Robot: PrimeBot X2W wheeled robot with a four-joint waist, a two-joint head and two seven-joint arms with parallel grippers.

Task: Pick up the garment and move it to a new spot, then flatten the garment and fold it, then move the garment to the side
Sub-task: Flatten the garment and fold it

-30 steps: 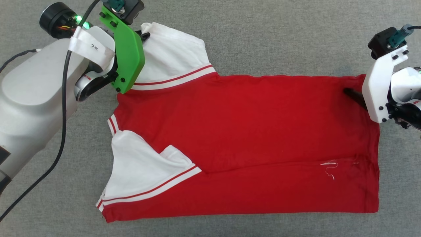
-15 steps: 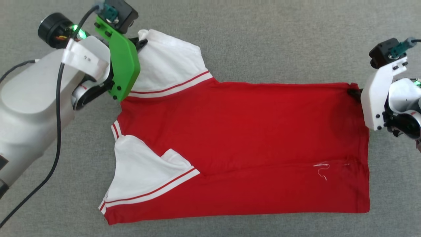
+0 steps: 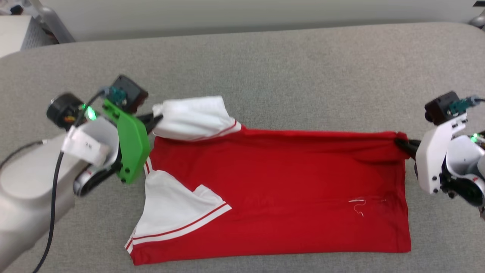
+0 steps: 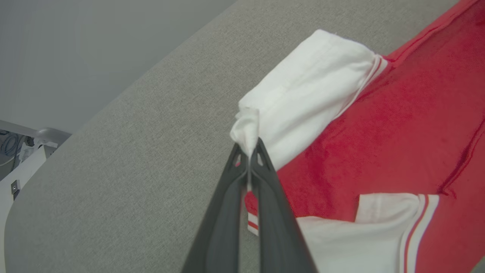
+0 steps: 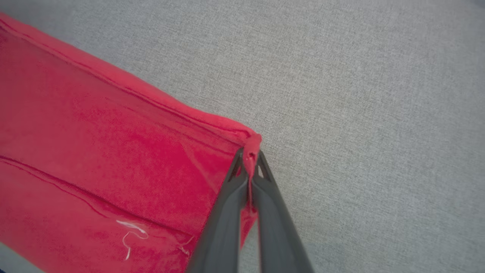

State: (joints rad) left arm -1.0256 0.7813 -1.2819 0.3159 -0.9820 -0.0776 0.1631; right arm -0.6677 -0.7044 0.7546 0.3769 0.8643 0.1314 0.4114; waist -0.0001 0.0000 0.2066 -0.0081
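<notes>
My left gripper [image 4: 249, 151] is pinched shut on the white sleeve [image 4: 303, 83] tip, my right gripper [image 5: 250, 157] is clamped on the hem corner [image 5: 252, 142], and the garment [image 3: 273, 182] is stretched between them. Thin bites: tug unevenly and one could slip.

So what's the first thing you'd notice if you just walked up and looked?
The big red shirt jumps out, spread across the middle of the grey surface. The left hand pinches the tip of the far white sleeve, and the right hand pinches the shirt's far bottom corner at the other end.
</notes>
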